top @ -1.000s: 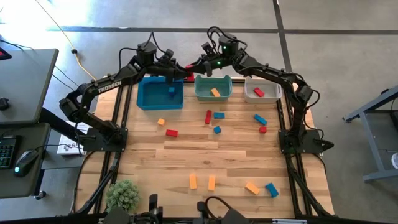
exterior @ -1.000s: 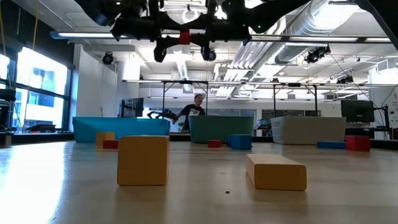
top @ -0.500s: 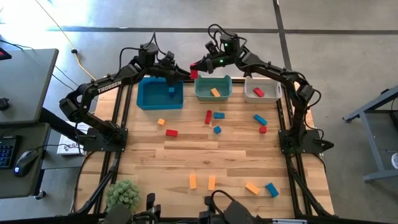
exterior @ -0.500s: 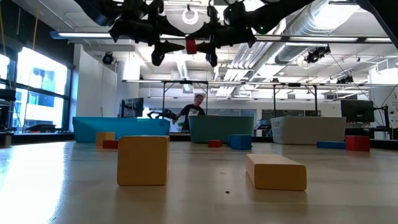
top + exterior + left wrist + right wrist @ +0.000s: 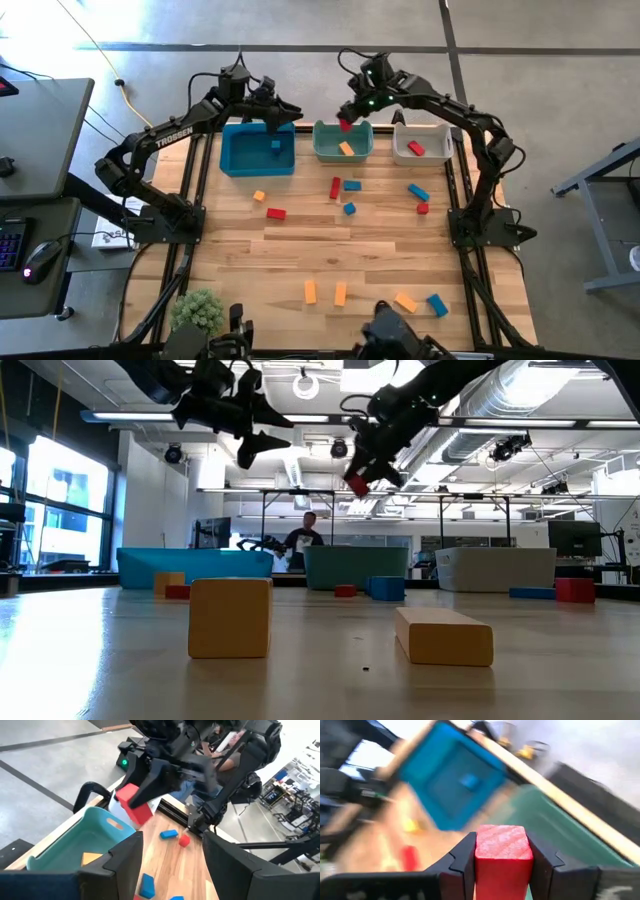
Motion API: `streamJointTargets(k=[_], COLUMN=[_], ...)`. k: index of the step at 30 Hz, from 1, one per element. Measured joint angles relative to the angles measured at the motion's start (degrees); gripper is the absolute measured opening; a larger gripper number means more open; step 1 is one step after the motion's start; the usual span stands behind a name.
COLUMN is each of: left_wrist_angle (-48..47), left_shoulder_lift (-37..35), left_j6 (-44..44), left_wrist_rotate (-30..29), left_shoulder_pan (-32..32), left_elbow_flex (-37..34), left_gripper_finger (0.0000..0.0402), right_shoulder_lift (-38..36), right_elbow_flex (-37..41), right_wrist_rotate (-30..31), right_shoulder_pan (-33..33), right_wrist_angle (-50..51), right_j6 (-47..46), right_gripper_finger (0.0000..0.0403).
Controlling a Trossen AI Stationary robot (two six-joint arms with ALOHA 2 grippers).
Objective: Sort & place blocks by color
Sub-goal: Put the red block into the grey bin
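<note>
Your right end effector point(image 5: 347, 121) pinches a red block point(image 5: 345, 124) between its fingers, held in the air over the teal bin point(image 5: 343, 142) at 12 o'clock on the desk point(image 5: 300, 250). Your left end effector point(image 5: 283, 112) hangs empty with fingers spread above the blue bin point(image 5: 258, 150), at about 11 o'clock. Other blocks lie scattered across the desk.
</note>
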State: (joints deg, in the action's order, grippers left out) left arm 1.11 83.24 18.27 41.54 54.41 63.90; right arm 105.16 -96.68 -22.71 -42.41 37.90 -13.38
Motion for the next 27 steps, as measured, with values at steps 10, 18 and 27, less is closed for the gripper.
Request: streamJointTargets(k=[10,18,27], left_wrist_angle=[0.0,0.0,0.0], left_shoulder_lift=[0.0,0.0,0.0], left_j6=[-0.9,-3.8,-5.4], left_wrist_rotate=[-1.2,-4.6,-7.7], left_shoulder_pan=[0.0,0.0,0.0], left_elbow_flex=[0.0,0.0,0.0], left_gripper_finger=[0.0195,0.0195,0.0195], right_shoulder_lift=[-1.8,-1.8,-1.8], right_elbow_flex=[0.0,0.3,10.8], right_wrist_rotate=[20.7,36.4,38.9], right_shoulder_pan=[-2.0,-3.5,-5.2], right_wrist_angle=[16.6,27.5,28.5], right_j6=[1.8,-2.1,-6.4], right_gripper_finger=[0.0105,0.0105,0.0105])
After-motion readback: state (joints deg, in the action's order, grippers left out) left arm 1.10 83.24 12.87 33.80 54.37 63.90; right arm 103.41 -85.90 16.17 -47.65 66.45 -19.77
